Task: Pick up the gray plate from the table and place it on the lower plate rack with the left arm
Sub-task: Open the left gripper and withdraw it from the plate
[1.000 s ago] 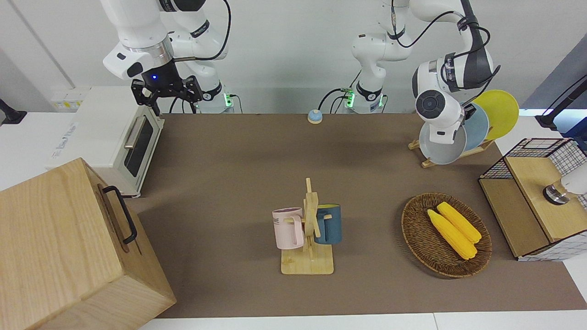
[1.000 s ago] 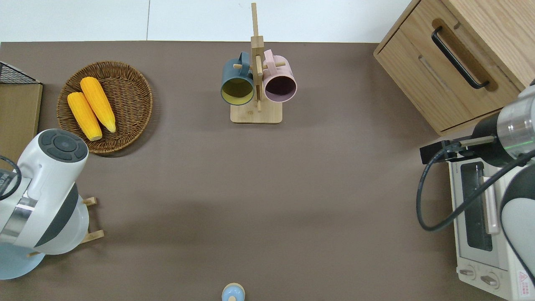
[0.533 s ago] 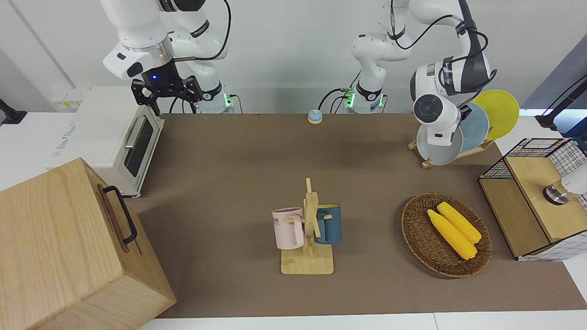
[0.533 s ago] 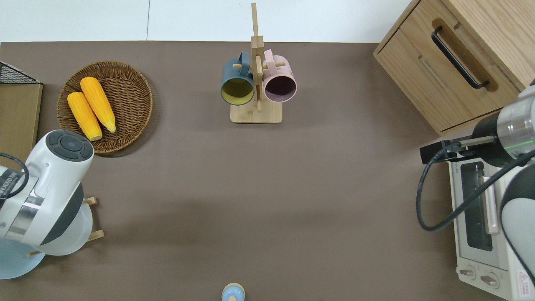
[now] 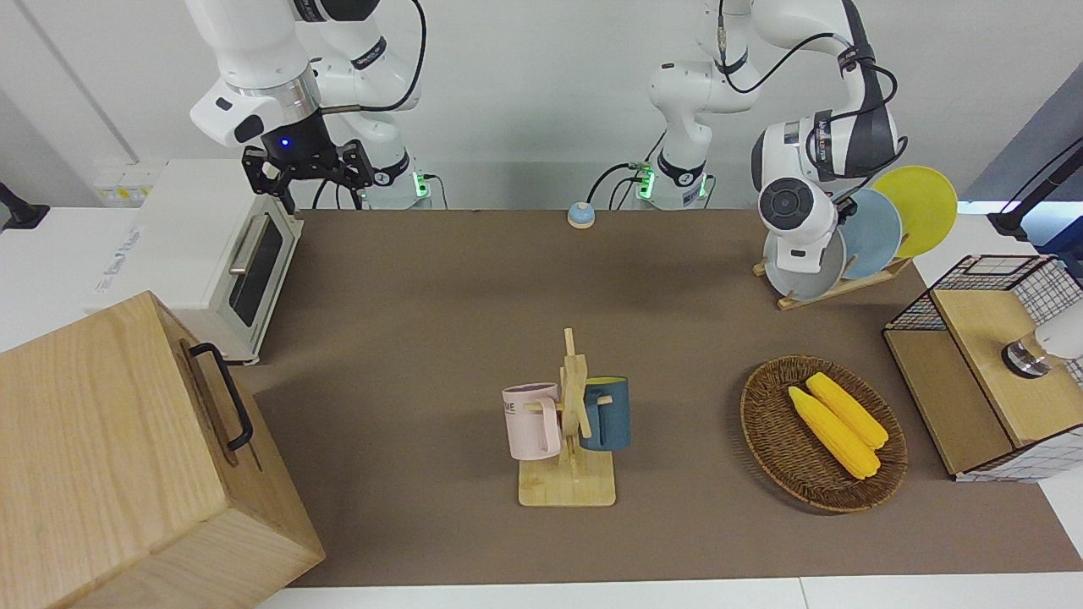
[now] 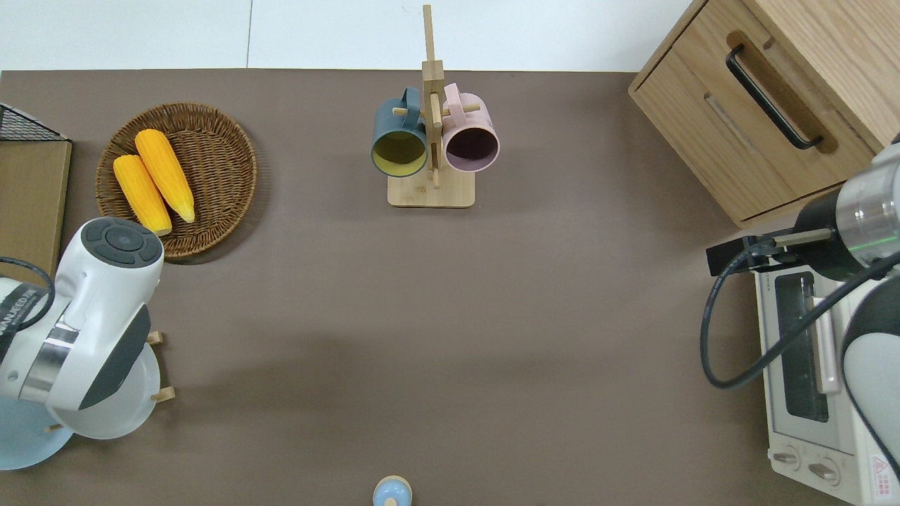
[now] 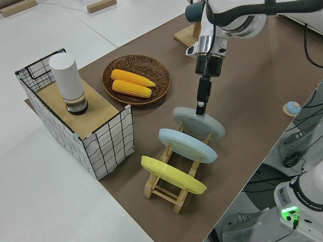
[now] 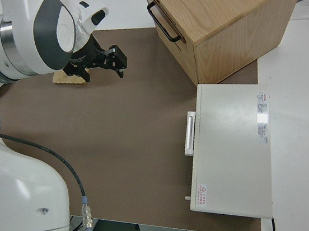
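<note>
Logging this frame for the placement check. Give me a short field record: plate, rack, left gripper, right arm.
gray plate: standing in the plate rack, in the slot farthest from the robots
rack order, going nearer to the robots: gray plate, light blue plate, yellow plate
left gripper: at the gray plate's top rim, fingers opening to let go of it
right arm: parked

The gray plate looks smooth and matt, its rack pale bare wood, the table matt brown.
</note>
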`<state>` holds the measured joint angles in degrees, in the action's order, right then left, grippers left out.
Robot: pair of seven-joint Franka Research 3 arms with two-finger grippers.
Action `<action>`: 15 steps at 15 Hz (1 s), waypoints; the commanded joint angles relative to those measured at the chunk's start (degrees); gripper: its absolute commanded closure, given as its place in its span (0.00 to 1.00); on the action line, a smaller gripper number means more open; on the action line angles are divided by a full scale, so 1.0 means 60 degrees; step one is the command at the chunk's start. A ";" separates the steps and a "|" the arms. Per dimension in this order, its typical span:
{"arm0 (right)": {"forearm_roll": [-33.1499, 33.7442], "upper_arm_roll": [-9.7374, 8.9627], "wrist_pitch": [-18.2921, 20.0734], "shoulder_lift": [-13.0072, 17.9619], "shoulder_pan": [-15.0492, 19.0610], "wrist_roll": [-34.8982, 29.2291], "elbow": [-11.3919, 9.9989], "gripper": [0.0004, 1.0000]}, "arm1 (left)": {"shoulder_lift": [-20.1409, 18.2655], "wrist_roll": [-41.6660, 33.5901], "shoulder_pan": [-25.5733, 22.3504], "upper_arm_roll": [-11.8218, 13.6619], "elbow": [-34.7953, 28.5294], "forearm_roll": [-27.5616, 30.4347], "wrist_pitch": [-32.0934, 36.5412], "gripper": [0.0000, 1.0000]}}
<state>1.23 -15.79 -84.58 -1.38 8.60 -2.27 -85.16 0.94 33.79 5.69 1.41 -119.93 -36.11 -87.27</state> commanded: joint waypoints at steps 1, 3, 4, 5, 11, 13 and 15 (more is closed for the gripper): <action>0.0014 -0.0167 0.0122 0.0026 0.0177 -0.0120 0.0086 0.02 | -0.0112 -0.0211 0.0107 -0.0131 0.0505 0.0773 0.0057 0.00; 0.0014 -0.0167 0.0137 0.0025 0.0177 -0.0120 0.0086 0.02 | -0.0288 -0.0225 0.0107 -0.0249 0.0972 0.1561 0.0217 0.00; 0.0014 -0.0167 0.0137 0.0026 0.0177 -0.0120 0.0086 0.02 | -0.0303 -0.0211 0.0107 -0.0249 0.1280 0.1986 0.0334 0.00; 0.0014 -0.0167 0.0122 0.0026 0.0177 -0.0120 0.0086 0.02 | -0.0303 -0.0225 0.0107 -0.0322 0.1471 0.2236 0.0437 0.00; 0.0014 -0.0167 0.0122 0.0025 0.0192 -0.0120 0.0086 0.02 | -0.0435 -0.0284 0.0092 -0.0878 0.2073 0.4446 0.0102 0.01; 0.0014 -0.0167 0.0137 0.0026 0.0192 -0.0120 0.0086 0.02 | -0.0624 -0.0865 -0.0010 -0.0719 0.2424 0.5340 -0.0161 0.02; 0.0014 -0.0167 0.0137 0.0026 0.0192 -0.0120 0.0086 0.02 | -0.1063 -0.2400 -0.0054 -0.0252 0.2469 0.6147 -0.0294 0.02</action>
<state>1.23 -15.79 -84.58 -1.38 8.60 -2.27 -85.16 -1.96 29.55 5.74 -3.72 -106.17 -5.24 -88.02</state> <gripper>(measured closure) 0.013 0.013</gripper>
